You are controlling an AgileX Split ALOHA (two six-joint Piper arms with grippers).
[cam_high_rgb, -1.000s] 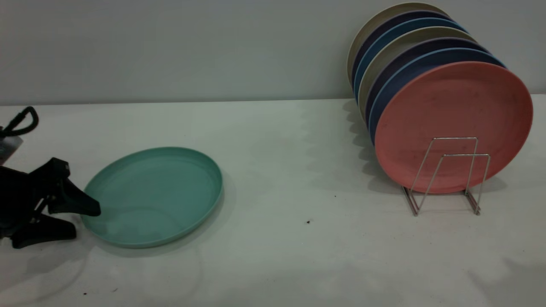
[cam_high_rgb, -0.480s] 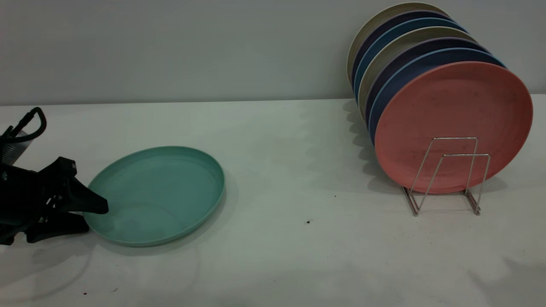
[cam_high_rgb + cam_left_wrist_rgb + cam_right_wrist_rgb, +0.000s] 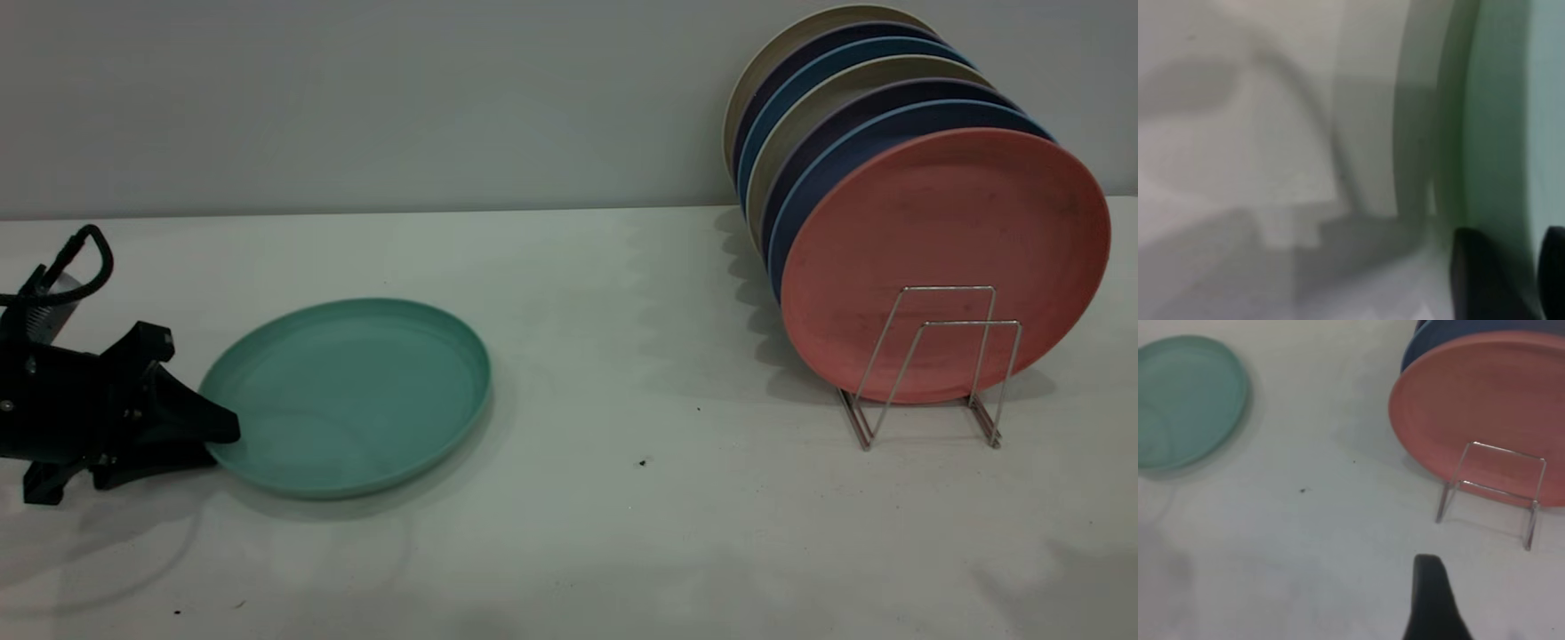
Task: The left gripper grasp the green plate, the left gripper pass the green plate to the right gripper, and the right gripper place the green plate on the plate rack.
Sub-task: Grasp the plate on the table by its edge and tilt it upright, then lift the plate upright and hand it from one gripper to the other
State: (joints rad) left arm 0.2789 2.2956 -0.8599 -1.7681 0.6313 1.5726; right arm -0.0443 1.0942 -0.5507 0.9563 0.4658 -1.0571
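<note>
The green plate (image 3: 356, 400) lies low over the white table at the left, its near-left rim slightly raised. My left gripper (image 3: 218, 437) comes in from the left edge, closing around that rim. In the left wrist view the green plate's rim (image 3: 1498, 133) runs between the two dark jaws of the left gripper (image 3: 1515, 280). The plate rack (image 3: 929, 364) stands at the right, its two front wire loops bare. My right gripper (image 3: 1511, 607) is outside the exterior view. It hangs open above the table, short of the plate rack (image 3: 1491, 493), with only one finger (image 3: 1431, 600) showing and the green plate (image 3: 1188, 400) far off.
A salmon-pink plate (image 3: 942, 231) stands upright in the rack, with several blue, dark and beige plates (image 3: 836, 98) stacked behind it against the grey wall. Bare white tabletop (image 3: 640, 373) stretches between plate and rack, with a few dark specks (image 3: 642, 462).
The left gripper's jaws have been closing around the plate's rim. Gripper and plate have shifted to the right and the plate's left side has risen a little.
</note>
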